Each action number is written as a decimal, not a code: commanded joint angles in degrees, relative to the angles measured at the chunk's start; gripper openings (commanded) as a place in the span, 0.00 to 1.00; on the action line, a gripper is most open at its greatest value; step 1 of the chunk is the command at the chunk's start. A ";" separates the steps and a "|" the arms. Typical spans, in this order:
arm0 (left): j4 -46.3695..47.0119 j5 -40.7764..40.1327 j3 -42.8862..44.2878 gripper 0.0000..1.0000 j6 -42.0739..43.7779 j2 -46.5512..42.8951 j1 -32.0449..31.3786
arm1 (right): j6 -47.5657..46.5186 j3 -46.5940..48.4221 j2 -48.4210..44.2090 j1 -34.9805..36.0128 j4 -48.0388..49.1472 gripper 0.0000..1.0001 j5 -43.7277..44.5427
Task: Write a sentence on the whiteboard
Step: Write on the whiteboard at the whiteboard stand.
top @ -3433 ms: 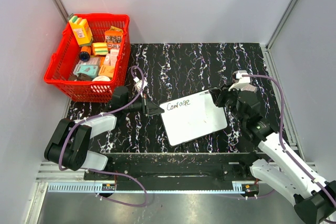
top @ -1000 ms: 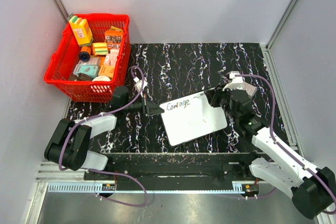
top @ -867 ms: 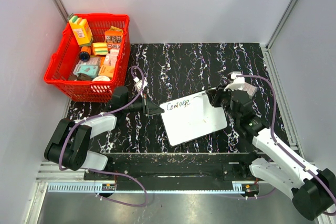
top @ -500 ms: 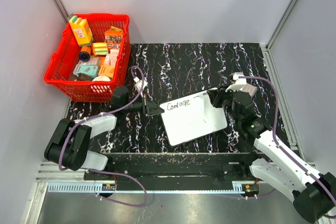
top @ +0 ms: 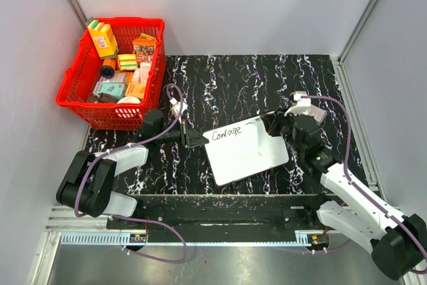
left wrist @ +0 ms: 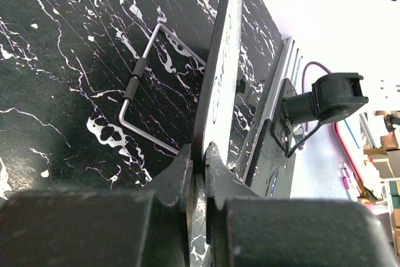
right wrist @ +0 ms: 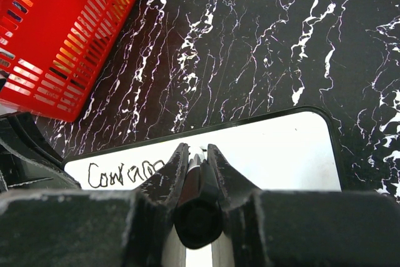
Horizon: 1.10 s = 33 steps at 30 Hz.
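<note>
The whiteboard lies on the tabletop between both arms. Its long axis runs from the left fingers toward the right fingers. The left fingers are clamped on the whiteboard's left short edge. The right fingers are clamped on a marker, with its tip at the whiteboard's top line. The sentence so far reads "Courage", and the tip sits just right of it. I judge the next word runs along the long axis into blank whiteboard, away from the left fingers.

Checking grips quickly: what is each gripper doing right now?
Left gripper: closed on the whiteboard edge.
Right gripper: closed on the marker.
</note>
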 commanded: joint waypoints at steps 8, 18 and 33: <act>-1.68 -4.73 0.10 0.00 9.08 1.56 -0.47 | 0.73 1.69 -0.10 -0.16 3.66 0.00 0.09; -1.59 -4.73 0.01 0.00 8.99 1.56 -0.38 | 0.64 0.98 1.13 -0.16 3.58 0.00 0.97; -1.59 -4.55 0.10 0.00 8.99 1.64 -0.38 | 0.81 -0.51 -0.54 -0.16 -0.38 0.00 -2.02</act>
